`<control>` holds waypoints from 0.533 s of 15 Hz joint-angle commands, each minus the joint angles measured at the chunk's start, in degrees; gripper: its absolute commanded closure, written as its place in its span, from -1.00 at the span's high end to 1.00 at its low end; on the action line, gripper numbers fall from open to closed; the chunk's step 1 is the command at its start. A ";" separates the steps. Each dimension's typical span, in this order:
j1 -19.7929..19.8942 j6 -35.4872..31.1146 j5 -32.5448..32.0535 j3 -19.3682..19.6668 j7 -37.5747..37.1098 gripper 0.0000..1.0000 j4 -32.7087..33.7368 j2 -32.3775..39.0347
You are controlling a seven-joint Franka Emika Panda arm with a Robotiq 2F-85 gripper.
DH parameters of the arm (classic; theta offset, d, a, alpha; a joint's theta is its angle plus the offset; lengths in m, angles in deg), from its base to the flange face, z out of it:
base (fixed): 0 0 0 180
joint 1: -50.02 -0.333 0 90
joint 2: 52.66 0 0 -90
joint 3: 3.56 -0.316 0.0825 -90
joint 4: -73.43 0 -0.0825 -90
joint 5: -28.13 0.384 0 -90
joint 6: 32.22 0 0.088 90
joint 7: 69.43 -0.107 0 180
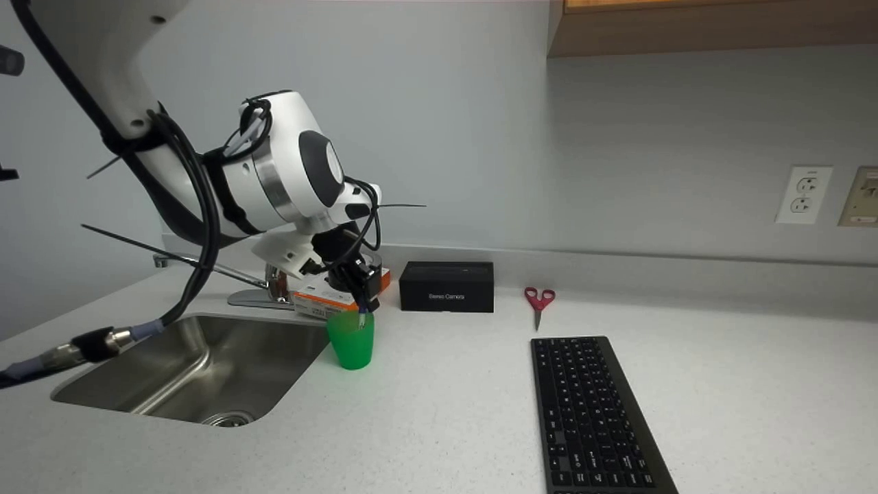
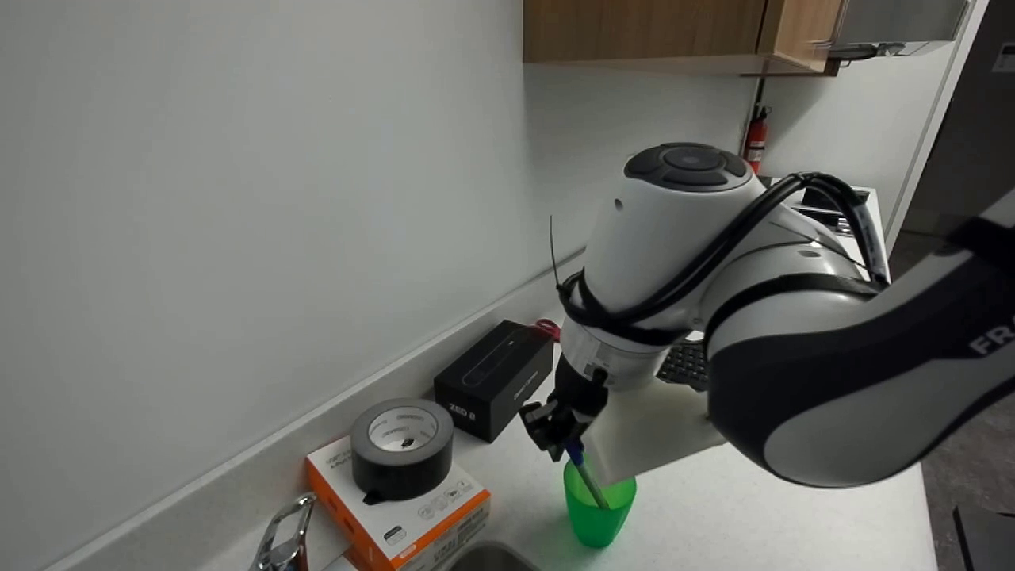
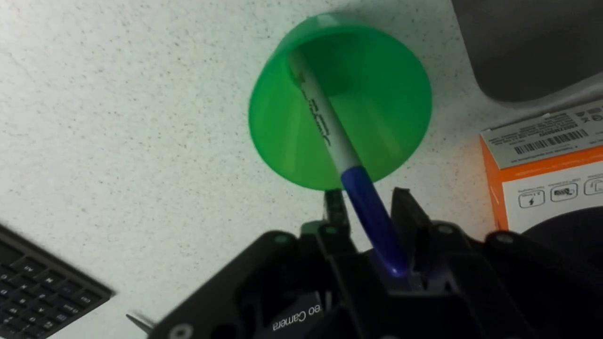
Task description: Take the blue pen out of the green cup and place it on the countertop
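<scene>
The green cup (image 1: 351,351) stands upright on the pale countertop (image 1: 446,405), beside the sink; it also shows in an exterior view (image 2: 599,525) and in the wrist view (image 3: 395,103). The blue pen (image 3: 343,153) leans in the cup, its whitish part inside and its blue cap sticking out above the rim. The pen also shows in both exterior views (image 1: 362,318) (image 2: 590,482). My gripper (image 3: 368,190) is just above the cup, open, with its two fingers on either side of the blue cap. A gap shows between the left finger and the cap.
A steel sink (image 1: 274,374) lies beside the cup. An orange-and-white box (image 2: 444,507) with a tape roll (image 2: 404,469) on it stands close by. A black box (image 1: 446,293), red-handled scissors (image 1: 539,305) and a keyboard (image 1: 590,412) are farther along the counter.
</scene>
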 commanded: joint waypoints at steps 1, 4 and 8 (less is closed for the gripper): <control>-2.81 -2.15 -2.95 2.90 -2.93 -0.94 -0.90 -1.45; -3.50 -2.19 -3.40 3.74 -3.38 -0.93 -2.12 -4.05; 0.72 1.88 2.01 0.45 1.02 -0.93 -3.59 -10.67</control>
